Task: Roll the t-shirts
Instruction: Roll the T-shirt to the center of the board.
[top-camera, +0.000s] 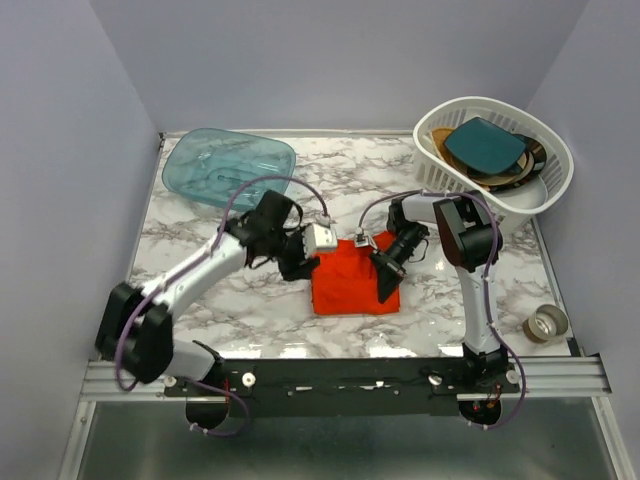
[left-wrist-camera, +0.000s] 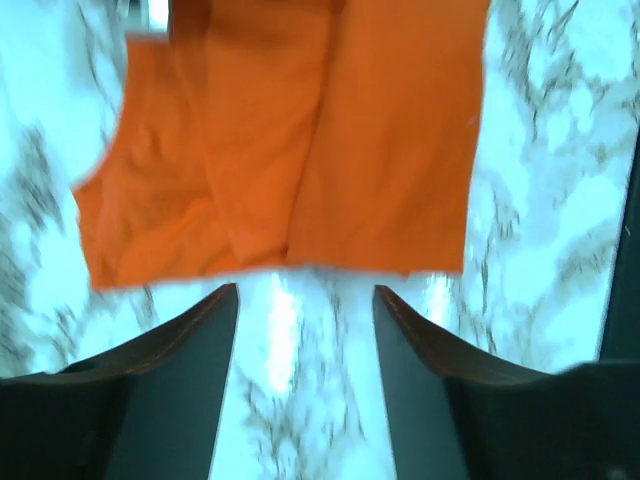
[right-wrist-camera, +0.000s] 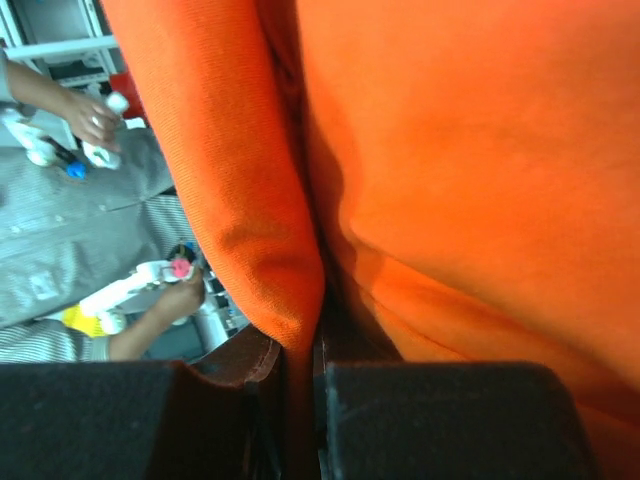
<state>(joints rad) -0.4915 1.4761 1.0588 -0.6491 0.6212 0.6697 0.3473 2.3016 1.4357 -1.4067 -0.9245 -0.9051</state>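
Observation:
The orange-red t-shirt (top-camera: 350, 283) lies folded into a rough rectangle at the middle of the marble table. It also shows in the left wrist view (left-wrist-camera: 300, 140) and fills the right wrist view (right-wrist-camera: 450, 170). My left gripper (top-camera: 297, 268) is open and empty just off the shirt's left edge, over bare marble (left-wrist-camera: 305, 300). My right gripper (top-camera: 389, 290) is shut on a fold of the shirt's right edge (right-wrist-camera: 300, 350), with cloth pinched between the fingers.
A translucent teal tub (top-camera: 228, 166) stands at the back left. A white basket (top-camera: 495, 160) holding dishes stands at the back right. A metal cup lies near the front right edge. Grey walls enclose the table.

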